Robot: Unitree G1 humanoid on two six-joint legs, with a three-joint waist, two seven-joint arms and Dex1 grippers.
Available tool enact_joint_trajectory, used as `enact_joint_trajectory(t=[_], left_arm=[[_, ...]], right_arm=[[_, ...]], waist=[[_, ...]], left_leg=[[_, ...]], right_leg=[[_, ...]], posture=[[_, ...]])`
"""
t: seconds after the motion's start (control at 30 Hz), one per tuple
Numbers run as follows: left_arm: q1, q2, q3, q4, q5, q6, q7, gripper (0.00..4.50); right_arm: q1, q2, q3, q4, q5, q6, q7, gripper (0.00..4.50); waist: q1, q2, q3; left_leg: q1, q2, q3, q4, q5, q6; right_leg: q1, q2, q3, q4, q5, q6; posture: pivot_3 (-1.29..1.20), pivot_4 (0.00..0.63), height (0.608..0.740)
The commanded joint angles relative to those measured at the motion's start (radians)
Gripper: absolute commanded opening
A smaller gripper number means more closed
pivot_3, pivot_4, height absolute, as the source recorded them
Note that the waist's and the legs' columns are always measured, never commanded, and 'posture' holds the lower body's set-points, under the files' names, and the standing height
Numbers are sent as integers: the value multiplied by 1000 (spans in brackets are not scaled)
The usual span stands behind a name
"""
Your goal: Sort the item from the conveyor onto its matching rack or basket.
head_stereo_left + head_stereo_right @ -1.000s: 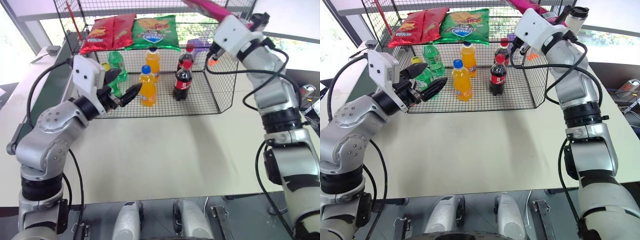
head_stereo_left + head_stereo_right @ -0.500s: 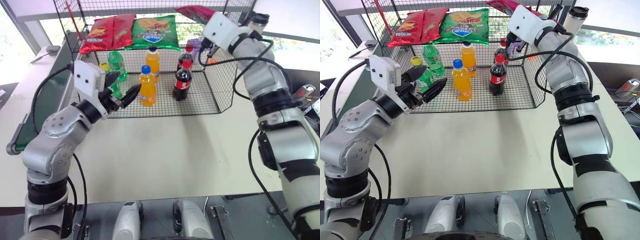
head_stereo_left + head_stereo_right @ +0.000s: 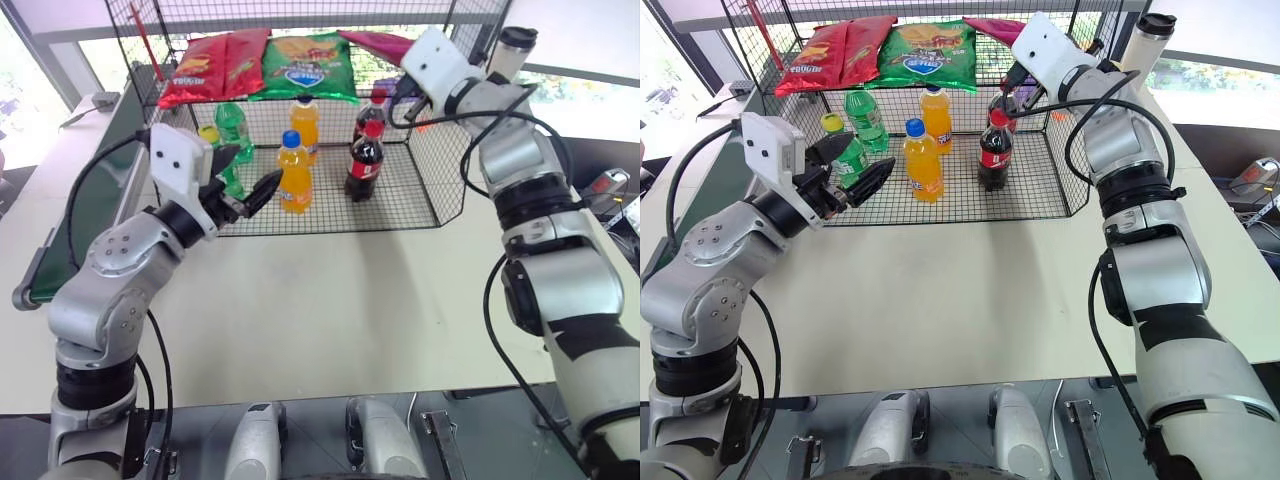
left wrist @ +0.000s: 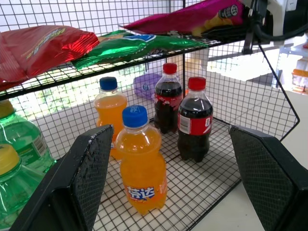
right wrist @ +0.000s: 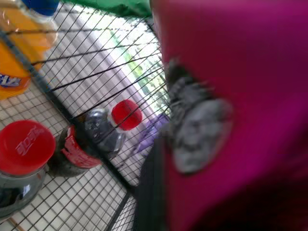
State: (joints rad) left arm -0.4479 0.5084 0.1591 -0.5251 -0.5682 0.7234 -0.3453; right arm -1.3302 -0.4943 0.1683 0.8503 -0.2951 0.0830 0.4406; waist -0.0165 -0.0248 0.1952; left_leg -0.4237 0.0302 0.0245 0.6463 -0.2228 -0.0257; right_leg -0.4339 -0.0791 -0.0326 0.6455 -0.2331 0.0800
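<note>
The item, a shiny magenta-pink chip bag point(image 3: 377, 42), lies on the mesh upper shelf of the black wire rack point(image 3: 425, 190), just right of a green chip bag point(image 3: 310, 62). My right gripper point(image 3: 398, 85) is at the bag's near right end, reaching into the shelf's corner. In the right wrist view the bag point(image 5: 240, 72) presses close against the camera. My left gripper point(image 3: 247, 172) hangs open and empty in front of the rack's left side, facing the bottles. The conveyor point(image 3: 100, 185), a dark green belt, runs along the table's left edge behind my left arm.
Red chip bags point(image 3: 215, 62) lie at the shelf's left. On the rack's floor stand orange soda bottles point(image 3: 294, 172), cola bottles point(image 3: 365, 160) and green bottles point(image 3: 232, 130). A lidded cup point(image 3: 510, 45) stands behind the rack's right corner. The pale table spreads bare in front.
My right arm came down and to the left with the pink bag, which went from raised above the rack to lying on the upper shelf. My left arm stayed put.
</note>
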Motion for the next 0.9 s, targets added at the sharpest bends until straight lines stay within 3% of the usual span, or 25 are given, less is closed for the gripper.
enact_joint_trajectory(t=[0.03, 0.17, 0.43, 0.7, 0.9], left_arm=[[-1, -2, 3, -25, 12, -26, 3, 4019], [3, -4, 3, -28, 14, -25, 4, 4019], [-4, 2, 4, -6, 21, -31, -7, 4019], [-6, 3, 2, 5, 29, -34, -12, 4019], [15, 3, 35, -7, 25, -39, 1, 4019]], right_arm=[[-33, -6, -29, -30, 34, 17, 32, 2614], [-31, -13, -72, -77, 95, 72, 108, 4462], [17, -48, -104, -221, 211, 199, 312, 4462], [68, -29, -112, -309, 273, 217, 342, 4462], [153, -54, -159, -494, 345, 244, 365, 4462]], waist=[[-2, 0, 0], [-2, 0, 0], [4, 0, 0], [3, 0, 0], [5, 0, 0]], left_leg=[[0, 0, 0, 0, 0, 0], [1, 0, 0, 0, 0, 0], [0, 0, 0, 0, 0, 0], [0, 0, 0, 0, 0, 0], [0, 0, 0, 0, 0, 0]], right_leg=[[0, 0, 0, 0, 0, 0], [0, 1, 0, 0, 0, 0], [0, 1, 0, 0, 0, 0], [0, 1, 0, 0, 0, 0], [0, 1, 0, 0, 0, 0]], posture=[[0, 150, 740], [0, 150, 740], [0, 150, 740], [0, 150, 740], [0, 150, 740]])
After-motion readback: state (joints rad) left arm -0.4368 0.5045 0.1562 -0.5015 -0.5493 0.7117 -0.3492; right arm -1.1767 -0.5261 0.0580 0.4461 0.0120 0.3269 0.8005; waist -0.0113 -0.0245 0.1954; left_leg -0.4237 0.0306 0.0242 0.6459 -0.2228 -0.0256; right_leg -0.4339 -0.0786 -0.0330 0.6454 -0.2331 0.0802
